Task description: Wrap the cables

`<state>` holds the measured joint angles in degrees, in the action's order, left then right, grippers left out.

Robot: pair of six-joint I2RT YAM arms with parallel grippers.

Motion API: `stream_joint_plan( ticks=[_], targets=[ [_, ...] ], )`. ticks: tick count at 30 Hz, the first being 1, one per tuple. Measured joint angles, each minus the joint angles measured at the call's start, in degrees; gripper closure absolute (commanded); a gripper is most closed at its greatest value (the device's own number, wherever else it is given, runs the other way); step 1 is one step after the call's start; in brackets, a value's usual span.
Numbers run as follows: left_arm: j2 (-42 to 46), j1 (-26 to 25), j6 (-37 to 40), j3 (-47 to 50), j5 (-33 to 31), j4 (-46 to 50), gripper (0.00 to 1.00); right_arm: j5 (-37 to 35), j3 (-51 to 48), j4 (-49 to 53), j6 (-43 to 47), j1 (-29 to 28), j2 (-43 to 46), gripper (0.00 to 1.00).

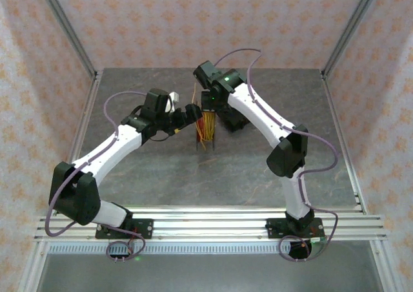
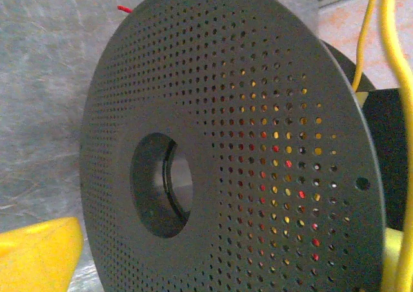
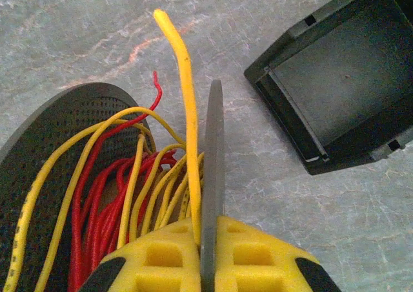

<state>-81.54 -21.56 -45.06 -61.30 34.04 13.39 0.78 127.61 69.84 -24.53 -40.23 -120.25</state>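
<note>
Counter [image 1: 161, 176]: grey, marbled, walled by patterned panels; both arms reach in to meet near its middle.
Left arm [image 1: 110, 150]: white and black, bent in from the left toward the spool.
Right arm [image 1: 271, 121]: white and black, arched over from the right, its wrist above the spool.
Black tray [image 3: 342, 79]: shallow, rectangular, open side up, flat on the counter just beside the spool on the right-arm side, apart from it.
Spool [image 1: 206, 135]: dark, standing on edge at the centre of the counter. The left wrist view faces one perforated flange with a round hub hole; the right wrist view shows the other flange edge-on as a thin dark blade.
Left tool [image 1: 191, 114]: jaws wide, close against the spool's left face. One yellow finger [image 2: 39, 253] shows at the lower left of the flange; whether it touches cannot be told.
Right tool [image 3: 205, 240]: yellow jaws pinched narrow on the thin flange edge of the spool.
Cables [image 3: 135, 195]: yellow and red strands looped loosely between the two flanges, glinting through the perforations.
Yellow cable end [image 3: 169, 30]: stands up free beside the gripped flange, running down into the pinch.
Red cable end [image 3: 155, 85]: pokes up past the other flange.
</note>
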Motion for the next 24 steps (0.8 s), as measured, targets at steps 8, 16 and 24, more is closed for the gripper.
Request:
stream_joint_plan(
  ticks=[8, 16, 24],
  targets=[
    [0.31, 0.57, -1.66, 2.58, 4.76, -5.4, 0.01, 0.11, 0.0, 0.87, 1.31, 0.04, 0.39, 1.0],
    [0.63, 0.87, -1.57, 2.64, 9.14, -7.19, 0.01, 0.79, -0.94, 0.9, 2.12, 0.04, 2.45, 1.0],
    [7.98, -0.83, 14.01, -6.03, 13.22, -2.64, 0.01, 0.35, -13.2, -5.9, 2.82, -0.37, 3.48, 0.88]
  ],
)
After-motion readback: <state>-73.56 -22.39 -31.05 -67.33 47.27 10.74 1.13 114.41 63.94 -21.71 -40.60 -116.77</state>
